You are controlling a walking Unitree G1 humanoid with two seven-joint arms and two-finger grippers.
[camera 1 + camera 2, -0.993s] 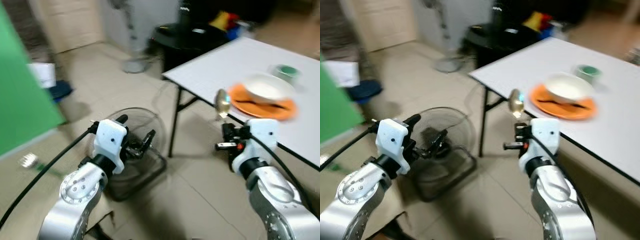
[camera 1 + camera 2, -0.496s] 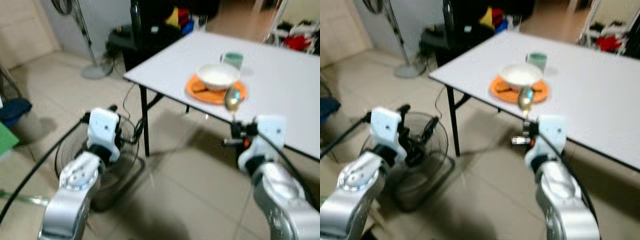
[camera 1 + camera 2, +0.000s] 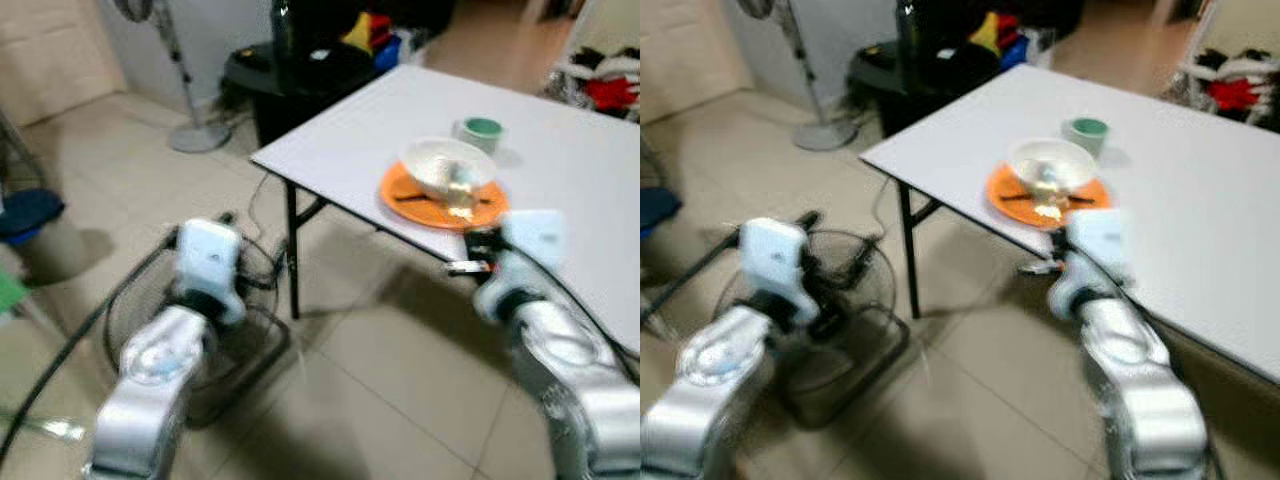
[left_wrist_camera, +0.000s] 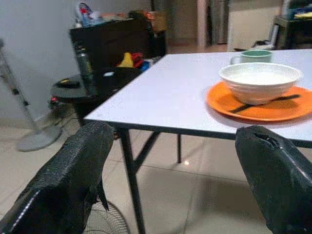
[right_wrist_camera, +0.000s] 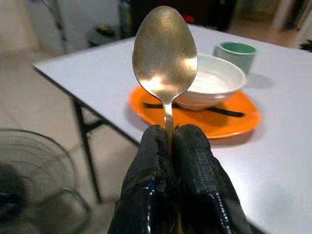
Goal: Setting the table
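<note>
Right claw clamped on spoon, bowl-end up. Since a second ago camera swung toward desk; orange plate with white bowl now just ahead. Placement close. Left claw apart, idle.

We see two silver, rounded metal arms, each ending in a white boxy wrist housing. The left gripper has two broad black fingers with a rough, pebbled surface. The right gripper has the same textured black fingers. Black cables trail along the left arm.
</note>
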